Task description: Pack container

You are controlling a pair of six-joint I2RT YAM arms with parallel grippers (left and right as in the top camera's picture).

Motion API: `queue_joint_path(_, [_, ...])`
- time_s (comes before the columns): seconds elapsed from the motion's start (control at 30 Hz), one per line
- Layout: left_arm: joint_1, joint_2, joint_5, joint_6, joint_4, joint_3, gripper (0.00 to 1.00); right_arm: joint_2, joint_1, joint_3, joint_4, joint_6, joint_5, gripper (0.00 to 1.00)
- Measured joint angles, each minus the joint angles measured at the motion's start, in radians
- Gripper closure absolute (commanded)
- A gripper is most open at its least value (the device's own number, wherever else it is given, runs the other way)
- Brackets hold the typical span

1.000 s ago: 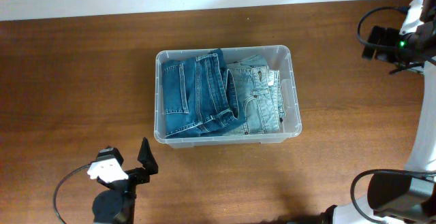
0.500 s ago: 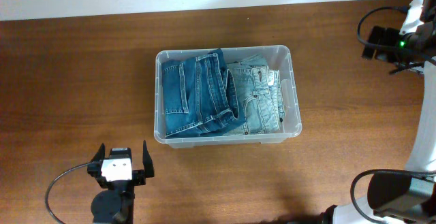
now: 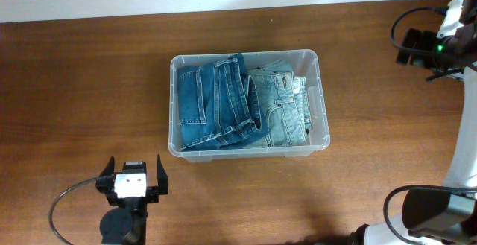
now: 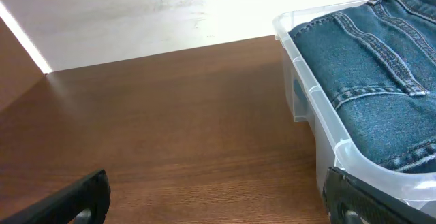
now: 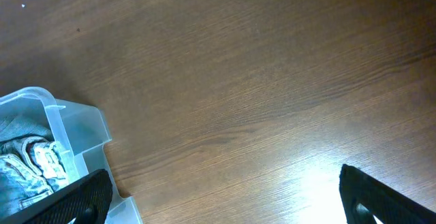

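The clear container (image 3: 323, 118) holds folded dark blue jeans (image 3: 212, 103) beside what looks like a paler pair (image 3: 287, 107); any writing is too small to read. The left gripper (image 3: 134, 167) and right gripper (image 5: 225, 198) both gape apart, empty.

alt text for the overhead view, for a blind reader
A clear plastic container sits on a dark wooden table, packed with folded dark blue jeans beside a lighter pair. The left arm sits near the front edge, jaws open and empty; the right arm is at the far right corner.
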Motion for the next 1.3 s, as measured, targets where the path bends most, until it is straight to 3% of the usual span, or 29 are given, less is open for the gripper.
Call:
queue_joint_path(1.0, [0.000, 0.000, 0.000, 0.000, 0.000, 0.000, 0.00, 0.000, 0.008, 0.000, 0.000, 0.000, 0.000, 0.01])
queue_joint_path(1.3, [0.000, 0.000, 0.000, 0.000, 0.000, 0.000, 0.00, -0.085, 0.105, 0.000, 0.000, 0.000, 0.000, 0.02])
